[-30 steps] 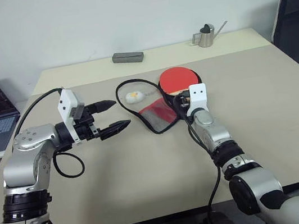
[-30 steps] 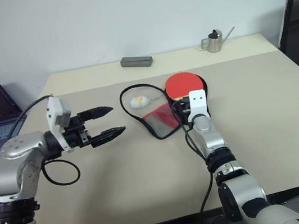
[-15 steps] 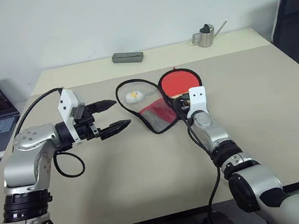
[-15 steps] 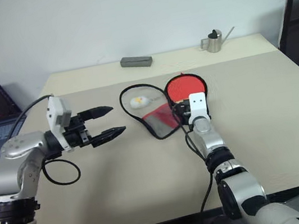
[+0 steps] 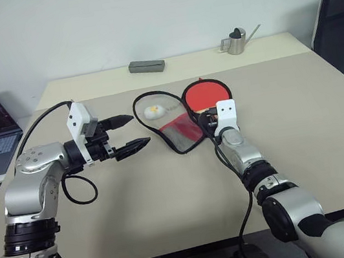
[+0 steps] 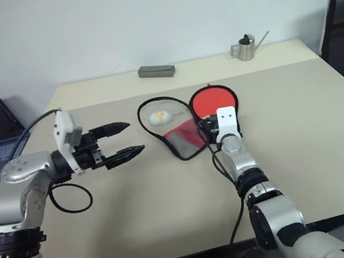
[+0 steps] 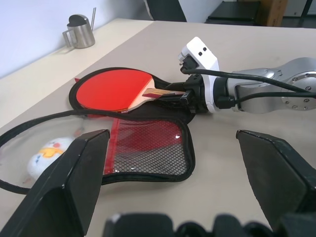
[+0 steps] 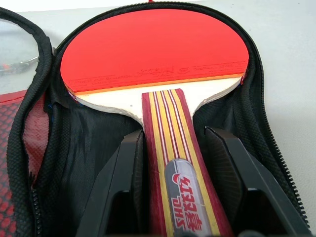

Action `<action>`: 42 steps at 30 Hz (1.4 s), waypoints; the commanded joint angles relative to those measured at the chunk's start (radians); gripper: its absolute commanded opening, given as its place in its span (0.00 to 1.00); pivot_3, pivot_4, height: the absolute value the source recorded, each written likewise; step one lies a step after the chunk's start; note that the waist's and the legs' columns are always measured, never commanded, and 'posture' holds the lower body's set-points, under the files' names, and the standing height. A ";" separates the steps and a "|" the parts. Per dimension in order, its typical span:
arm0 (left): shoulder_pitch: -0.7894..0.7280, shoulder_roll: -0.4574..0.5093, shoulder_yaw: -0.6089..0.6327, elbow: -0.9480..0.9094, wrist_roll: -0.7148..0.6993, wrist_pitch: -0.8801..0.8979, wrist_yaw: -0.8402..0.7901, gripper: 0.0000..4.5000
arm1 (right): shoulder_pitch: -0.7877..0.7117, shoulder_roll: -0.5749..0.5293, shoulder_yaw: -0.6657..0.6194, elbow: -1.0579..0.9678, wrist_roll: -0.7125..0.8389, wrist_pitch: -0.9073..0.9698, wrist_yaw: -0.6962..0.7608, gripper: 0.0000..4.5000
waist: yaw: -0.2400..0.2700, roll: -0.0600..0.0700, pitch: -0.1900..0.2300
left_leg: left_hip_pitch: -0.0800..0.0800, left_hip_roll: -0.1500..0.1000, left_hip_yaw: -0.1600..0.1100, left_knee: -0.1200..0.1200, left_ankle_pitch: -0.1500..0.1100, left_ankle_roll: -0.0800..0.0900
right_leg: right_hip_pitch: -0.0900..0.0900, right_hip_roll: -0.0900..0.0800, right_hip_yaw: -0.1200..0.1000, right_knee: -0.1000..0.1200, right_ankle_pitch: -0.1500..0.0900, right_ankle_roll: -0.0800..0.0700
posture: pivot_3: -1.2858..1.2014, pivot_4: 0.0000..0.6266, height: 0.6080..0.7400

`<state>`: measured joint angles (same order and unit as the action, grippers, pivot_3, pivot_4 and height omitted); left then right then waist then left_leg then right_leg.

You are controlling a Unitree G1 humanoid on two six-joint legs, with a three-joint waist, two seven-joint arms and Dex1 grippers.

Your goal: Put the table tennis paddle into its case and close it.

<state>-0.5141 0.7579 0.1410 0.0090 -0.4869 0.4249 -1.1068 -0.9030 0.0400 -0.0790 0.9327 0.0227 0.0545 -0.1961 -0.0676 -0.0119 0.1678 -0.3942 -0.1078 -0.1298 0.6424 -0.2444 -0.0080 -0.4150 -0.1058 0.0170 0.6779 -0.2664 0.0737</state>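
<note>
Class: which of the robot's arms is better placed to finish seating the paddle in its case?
Right. Its tool is already open around the striped wooden handle of the red rubber-faced paddle lying in the open black-lined case; the left tool hovers open, apart.

The left arm bends in from the table's left edge, its gripper (image 5: 125, 134) held above the surface, roughly level, pointing right, fingers spread wide with nothing between them. The right arm reaches straight forward over the middle of the table; its gripper (image 8: 173, 177) lies low and near level, fingers (image 8: 123, 182) parted around the paddle's (image 8: 153, 49) handle.
</note>
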 commanded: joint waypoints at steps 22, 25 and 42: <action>-0.006 -0.008 0.007 -0.014 -0.008 -0.017 0.019 1.00 | 0.203 -0.025 -0.016 -0.852 0.174 0.506 0.139 0.99 | -0.010 0.000 0.000 | -0.001 0.000 -0.001 0.001 -0.001 0.002 | 0.000 0.000 0.000 0.001 0.000 0.000 | 0.52 0.24 1.00; 0.002 -0.009 0.013 -0.010 -0.007 -0.019 0.026 1.00 | 0.250 -0.089 -0.023 -0.973 0.208 0.610 0.199 0.99 | -0.007 0.000 0.000 | -0.001 0.000 -0.001 0.001 -0.001 0.002 | 0.000 0.000 -0.001 0.001 0.000 0.000 | 0.52 0.24 1.00; -0.037 -0.059 -0.027 0.303 0.133 -0.181 0.094 1.00 | 0.342 -0.477 -0.059 -1.177 0.457 0.657 0.752 0.99 | 0.019 -0.001 0.000 | -0.001 0.000 -0.002 0.001 -0.002 0.004 | 0.001 0.000 -0.003 0.000 0.000 0.000 | 0.52 0.24 1.00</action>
<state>-0.5201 0.7002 0.1098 0.2805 -0.3780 0.2904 -1.0292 -0.5540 -0.4144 -0.1171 -0.1968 0.4552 0.7454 0.5063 -0.0490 -0.0129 0.1683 -0.3952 -0.1080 -0.1313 0.6441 -0.2466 -0.0042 -0.4135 -0.1064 0.0139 0.6773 -0.2664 0.0739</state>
